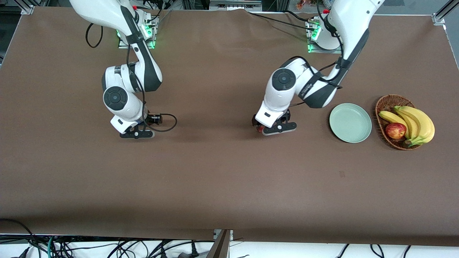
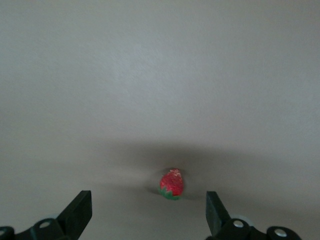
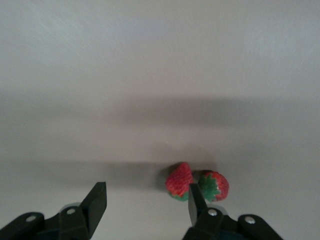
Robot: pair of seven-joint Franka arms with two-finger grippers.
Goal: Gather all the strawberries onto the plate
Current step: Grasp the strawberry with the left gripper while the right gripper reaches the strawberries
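Hovering open — left claw (image 2: 147,212) over one strawberry (image 2: 171,184).

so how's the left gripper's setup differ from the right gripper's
The left gripper has one strawberry lying centred between its open fingers; the right gripper faces two strawberries side by side, off-centre, one finger partly covering them. Both are open, low over the bare table.
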